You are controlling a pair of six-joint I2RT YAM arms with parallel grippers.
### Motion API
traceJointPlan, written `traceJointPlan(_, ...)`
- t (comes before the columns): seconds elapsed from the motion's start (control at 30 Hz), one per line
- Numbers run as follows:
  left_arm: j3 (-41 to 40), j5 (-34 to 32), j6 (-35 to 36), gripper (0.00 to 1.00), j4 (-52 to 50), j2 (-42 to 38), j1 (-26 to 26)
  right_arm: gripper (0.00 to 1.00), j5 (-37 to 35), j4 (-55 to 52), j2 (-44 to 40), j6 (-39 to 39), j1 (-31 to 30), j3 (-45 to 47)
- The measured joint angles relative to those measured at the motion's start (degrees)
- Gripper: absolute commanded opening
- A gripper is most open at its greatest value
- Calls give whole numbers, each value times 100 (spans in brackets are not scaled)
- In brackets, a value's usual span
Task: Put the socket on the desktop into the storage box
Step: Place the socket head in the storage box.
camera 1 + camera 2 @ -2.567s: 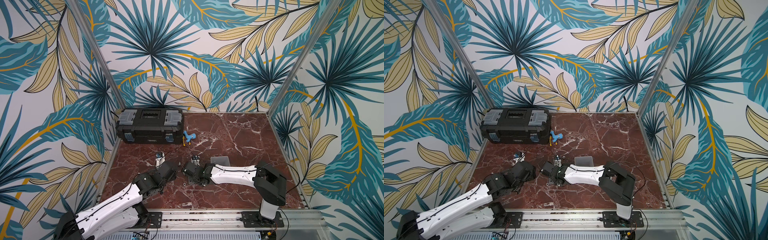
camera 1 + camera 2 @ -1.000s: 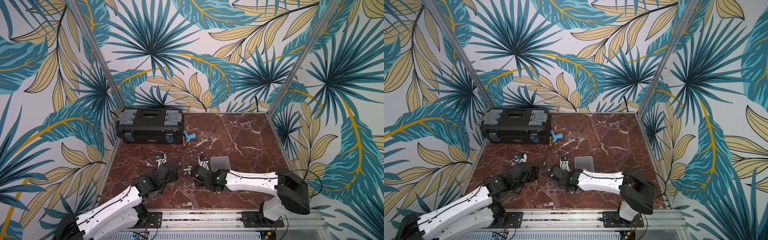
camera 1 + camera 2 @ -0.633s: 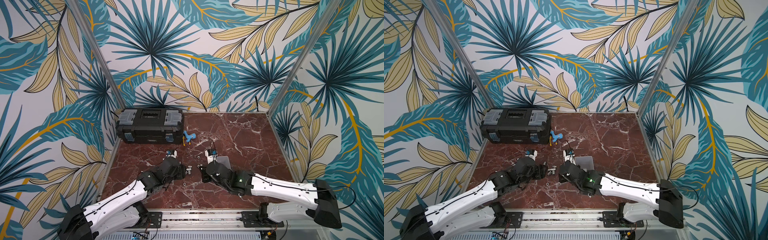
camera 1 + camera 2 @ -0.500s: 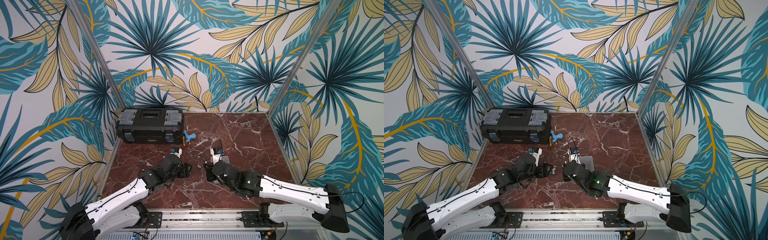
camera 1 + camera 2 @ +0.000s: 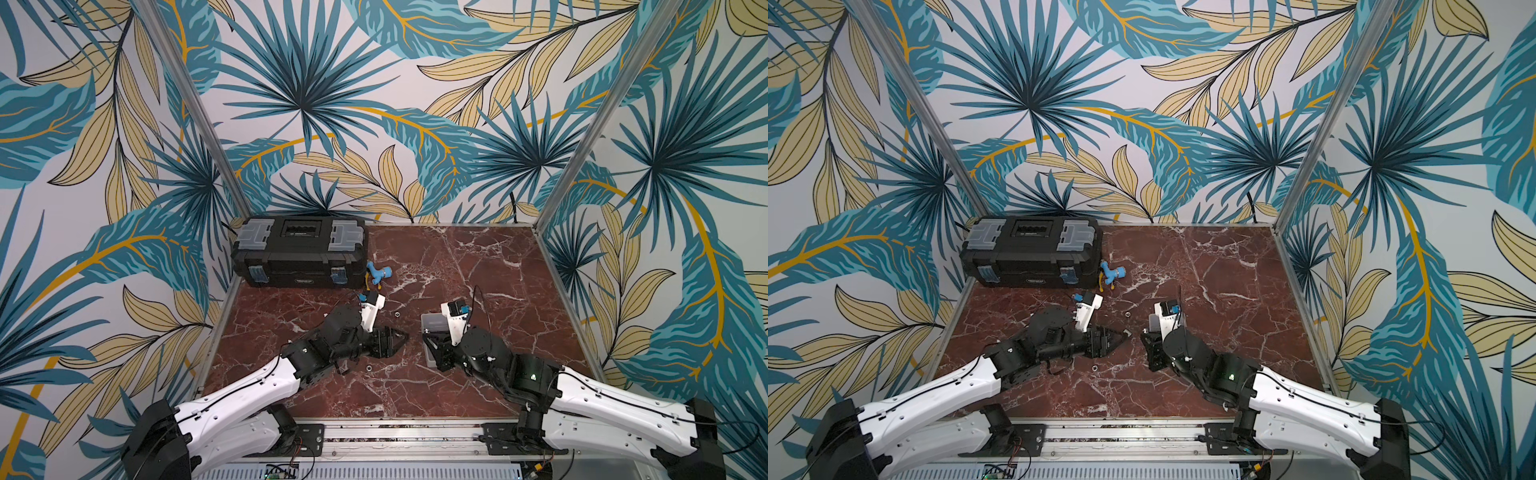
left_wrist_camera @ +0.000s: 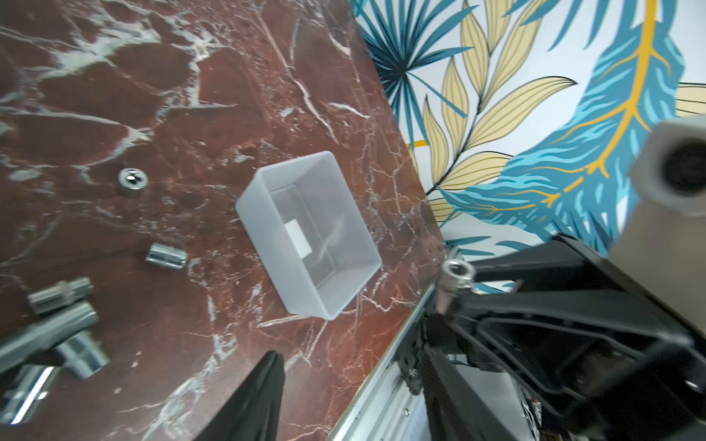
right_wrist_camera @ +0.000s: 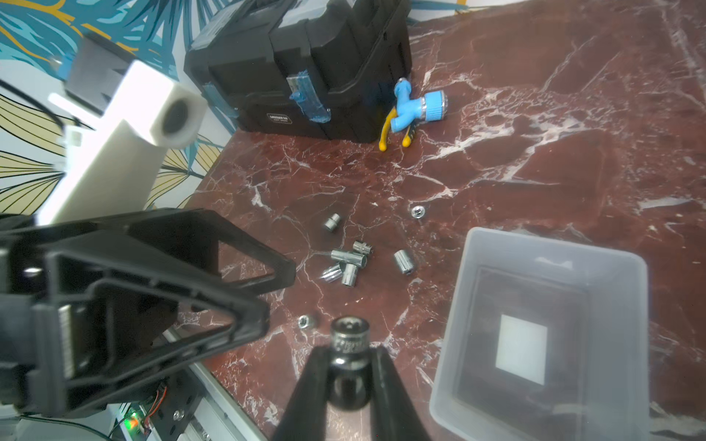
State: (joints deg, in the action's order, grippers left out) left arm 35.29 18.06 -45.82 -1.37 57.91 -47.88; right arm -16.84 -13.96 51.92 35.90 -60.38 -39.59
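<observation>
One socket (image 7: 349, 338), knurled steel, is pinched between the black fingers (image 7: 309, 393) of the right gripper (image 7: 349, 357) and held clear of the desktop (image 5: 478, 266), a little right of centre in the lower half of both top views. Just beside it sits the storage box (image 7: 550, 244), pale grey and lidless, with a white label (image 7: 521, 349) on its bottom; whether the socket hangs over the rim I cannot tell. Several more sockets (image 7: 347, 263) lie loose on the marble outside the box, between the two arms. The left gripper (image 5: 399, 338) hangs near them, its jaws partly spread. In the upper left of the desktop stands a black toolbox (image 5: 299, 253), lid shut, a blue tap (image 5: 379, 274) just beside its right end.
</observation>
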Motion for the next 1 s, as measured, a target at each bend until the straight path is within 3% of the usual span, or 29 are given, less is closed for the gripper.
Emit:
traceJointPlan(0.27,0,17,-72,62,332,-66,-138,0,791,258,345,-63,114,2)
traceJointPlan(0.47,-9,11,-122,63,354,59,-138,0,944,417,345,-57,116,61)
traceJointPlan(0.73,-59,-883,-125,64,-258,-210,-138,0,262,-345,424,87,254,-201)
traceJointPlan(1.0,-59,-1587,-92,64,-997,-258,-138,0,-131,-1349,422,446,848,-400)
